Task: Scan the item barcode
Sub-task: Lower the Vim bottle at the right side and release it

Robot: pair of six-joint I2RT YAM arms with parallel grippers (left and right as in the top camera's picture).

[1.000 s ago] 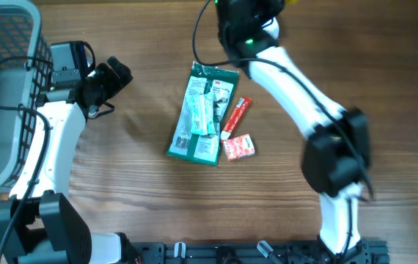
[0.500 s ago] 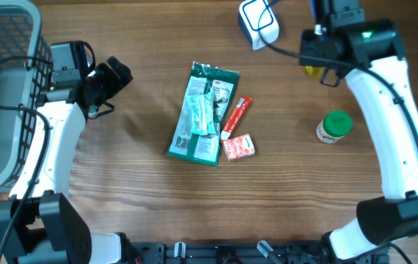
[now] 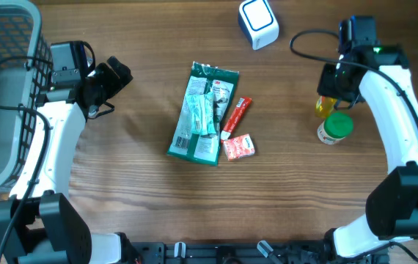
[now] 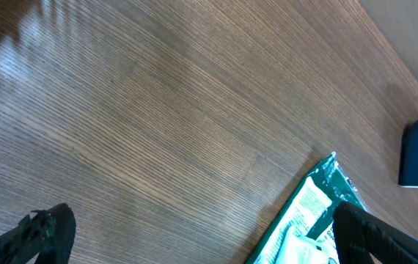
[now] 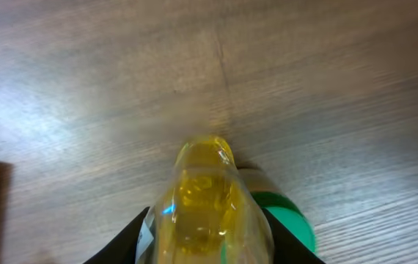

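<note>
Right gripper (image 5: 210, 238): jaws partway closed, clamped on the yellow bottle (image 5: 207, 187), one finger each side of its body. From the wrist cam you look straight down the bottle, so it's pointing away from the hand and low over the table (image 3: 136, 191); can't tell if it's touching the wood or just off it.

Bottle is on the right side, just beside the green-lid jar (image 3: 335, 128). IMO it's the item to scan, since it's the only thing in a grip. Gripping the sides prob left the label free to turn toward the reader. Can't see any barcode tho, too blurry.

The scanner (image 3: 259, 22) sits at the far edge, well apart from the bottle, up and to the left in the overhead. The bottle has just come from over there and is about to be set down by the jar.

The middle pile isn't touched: green packet (image 3: 203, 114), with a red tube (image 3: 235, 117) and red sachet (image 3: 238, 147) right next to it.

Left gripper (image 3: 114, 77) has its jaws wide apart w/ nothing in them. It hangs over bare wood left of the packet, near the basket (image 3: 4, 73). Looks parked out of the way, tbh.
</note>
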